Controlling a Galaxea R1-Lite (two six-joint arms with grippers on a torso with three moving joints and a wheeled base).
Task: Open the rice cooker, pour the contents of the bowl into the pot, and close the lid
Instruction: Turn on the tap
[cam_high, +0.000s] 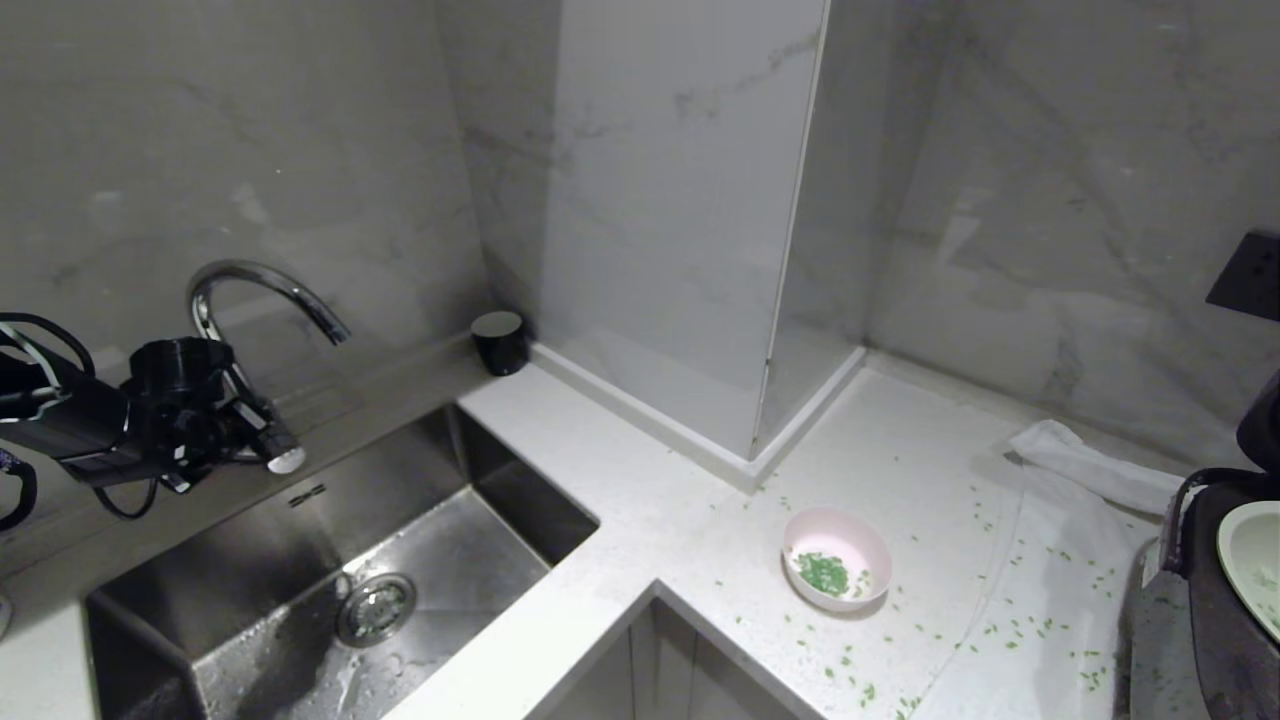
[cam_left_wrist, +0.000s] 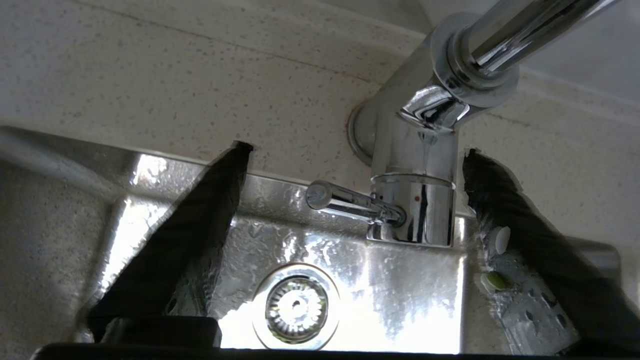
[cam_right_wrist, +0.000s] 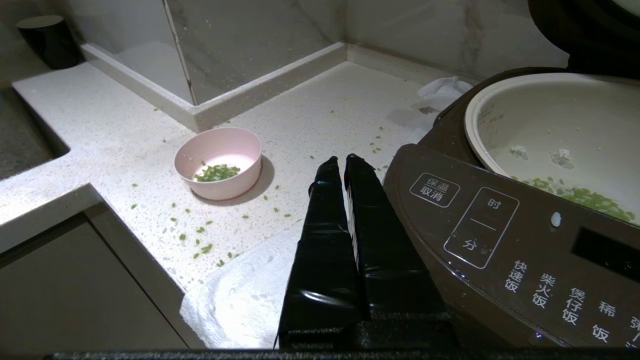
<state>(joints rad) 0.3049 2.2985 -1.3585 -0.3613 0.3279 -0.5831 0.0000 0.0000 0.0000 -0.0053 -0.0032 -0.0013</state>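
Over the sink (cam_high: 300, 610), at the robot's far left, the left gripper (cam_left_wrist: 350, 155) hangs with its jaws spread wide and empty, one finger on each side of the chrome faucet (cam_left_wrist: 415, 200) and its lever, touching neither. Right gripper (cam_right_wrist: 340, 162) hangs well above the counter beside the rice cooker (cam_right_wrist: 500, 235), fingers pressed together, holding nothing. Lid raised; the pot (cam_right_wrist: 550, 125) stands exposed with green bits on its floor. The bowl (cam_high: 836, 557) rests upright on the counter (cam_high: 600, 450), well apart from both grippers, contents (cam_high: 822, 572) inside. More green bits scattered over counter and white cloth (cam_high: 1050, 600).
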